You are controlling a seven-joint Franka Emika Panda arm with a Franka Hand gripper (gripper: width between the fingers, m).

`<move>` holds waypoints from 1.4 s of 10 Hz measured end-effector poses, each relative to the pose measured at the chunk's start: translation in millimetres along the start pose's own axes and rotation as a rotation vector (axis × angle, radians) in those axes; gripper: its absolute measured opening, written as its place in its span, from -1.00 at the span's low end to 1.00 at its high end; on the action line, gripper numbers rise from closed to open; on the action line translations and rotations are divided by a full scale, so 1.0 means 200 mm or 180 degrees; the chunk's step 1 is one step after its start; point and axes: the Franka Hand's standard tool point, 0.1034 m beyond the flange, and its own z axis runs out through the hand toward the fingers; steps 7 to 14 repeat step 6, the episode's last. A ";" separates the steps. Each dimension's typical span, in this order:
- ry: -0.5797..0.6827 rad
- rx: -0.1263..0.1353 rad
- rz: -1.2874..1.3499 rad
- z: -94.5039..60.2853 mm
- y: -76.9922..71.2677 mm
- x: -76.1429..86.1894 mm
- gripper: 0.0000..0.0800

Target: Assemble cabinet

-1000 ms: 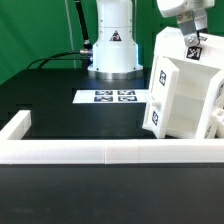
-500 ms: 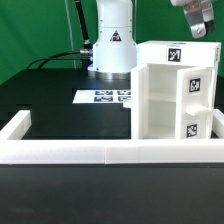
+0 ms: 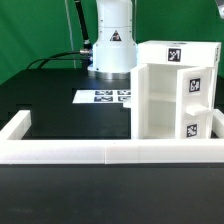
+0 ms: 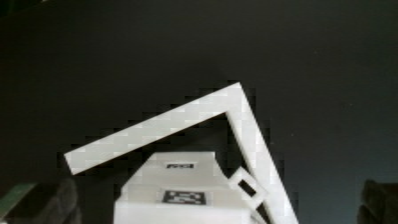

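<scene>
The white cabinet (image 3: 175, 95) stands upright on the black table at the exterior view's right. Its shelved side faces the camera, and it carries black-and-white tags on its top and side. It touches the low white border rail (image 3: 100, 153). My gripper is out of the exterior view. In the wrist view it (image 4: 205, 205) hangs well above the cabinet (image 4: 187, 190). Its dark fingers (image 4: 32, 200) are spread wide at the frame corners, open and empty. I see the cabinet's tagged top from above.
The marker board (image 3: 108, 97) lies flat on the table behind the cabinet. The robot base (image 3: 112, 45) stands at the back. The rail's corner shows as a white angle in the wrist view (image 4: 178, 125). A green curtain hangs behind.
One second ago the gripper held the cabinet tilted. The cabinet then came to stand upright and was let go. The gripper has since risen out of the exterior view.
</scene>
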 end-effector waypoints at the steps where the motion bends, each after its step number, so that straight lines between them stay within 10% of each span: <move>1: 0.0001 -0.0002 -0.0011 0.00 0.00 0.00 0.99; 14: 0.0002 -0.0006 -0.0097 0.01 0.01 0.00 0.99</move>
